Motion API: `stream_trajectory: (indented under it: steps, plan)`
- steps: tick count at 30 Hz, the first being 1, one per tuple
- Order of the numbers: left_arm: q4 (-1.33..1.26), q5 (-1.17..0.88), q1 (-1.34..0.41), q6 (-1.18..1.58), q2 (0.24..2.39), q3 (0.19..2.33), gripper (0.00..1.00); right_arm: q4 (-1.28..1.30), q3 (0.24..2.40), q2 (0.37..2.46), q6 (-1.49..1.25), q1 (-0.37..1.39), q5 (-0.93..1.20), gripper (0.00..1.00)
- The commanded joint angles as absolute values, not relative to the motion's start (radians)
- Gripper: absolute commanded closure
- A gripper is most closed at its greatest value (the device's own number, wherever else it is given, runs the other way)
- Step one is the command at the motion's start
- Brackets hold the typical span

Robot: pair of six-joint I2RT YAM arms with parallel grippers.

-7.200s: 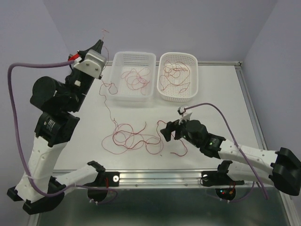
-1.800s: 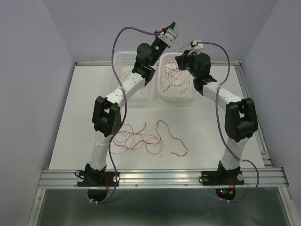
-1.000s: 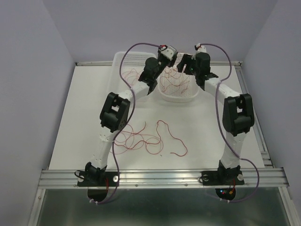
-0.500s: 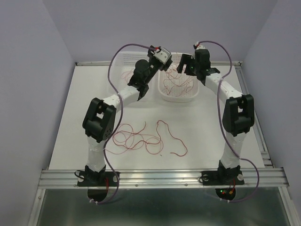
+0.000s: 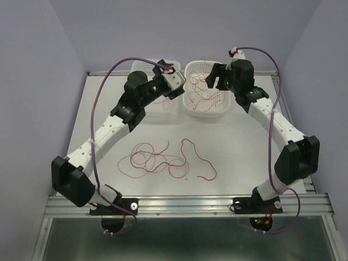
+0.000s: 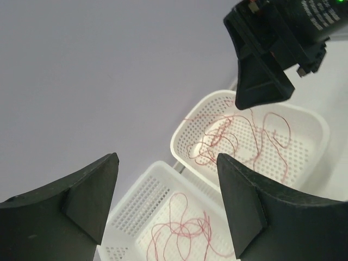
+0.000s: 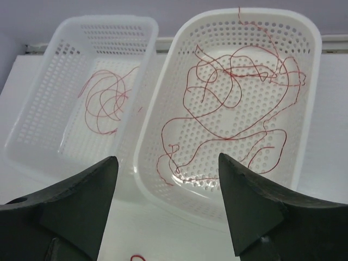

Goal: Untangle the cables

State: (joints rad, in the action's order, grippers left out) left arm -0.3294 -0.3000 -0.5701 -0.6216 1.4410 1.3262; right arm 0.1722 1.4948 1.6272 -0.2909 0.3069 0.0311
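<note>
Cables (image 5: 154,161) split three ways: a loose knot of red loops on the bench (image 5: 239,152) toward the arm bases, a spread of strands in the right basket (image 7: 244,13), a smaller coil in the left basket (image 7: 81,24). Just beside the knot, to its right, one wavy strand (image 5: 198,160) lying nearly on its own; touching the knot or not, too fine to tell.

Both pairs of fingers wide apart and holding nothing: left fingers (image 5: 178,86) up between the two baskets, right fingers (image 5: 217,80) over the far part of the right basket. From each wrist, only baskets and wire visible between the tips.

Changed within the last second or two: left arm down from a high point above the right basket, fingers opened, left arm swung back and lowered toward its own side. No strand hanging from either tip any more. Knot on the bench unmoved meanwhile.

Judged from that: one more strand freed and dropped among those in the right basket, release finished, both arms free. Still to do: the knot on the bench. Likely next, a reach back to the near side for a loose end, taking care not to drag the whole knot along.
</note>
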Motion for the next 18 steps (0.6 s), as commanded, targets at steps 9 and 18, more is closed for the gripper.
stream_trajectory:
  steps: [9,18]
  plan:
    - [0.21,-0.586,-0.615,-0.749,1.319,1.131,0.15,0.061,1.033,1.262,-0.33,0.417,-0.006,0.21]
    - [0.34,-0.578,-0.634,-0.464,1.602,1.216,0.16,0.058,0.854,1.039,-0.373,0.442,-0.055,0.23]
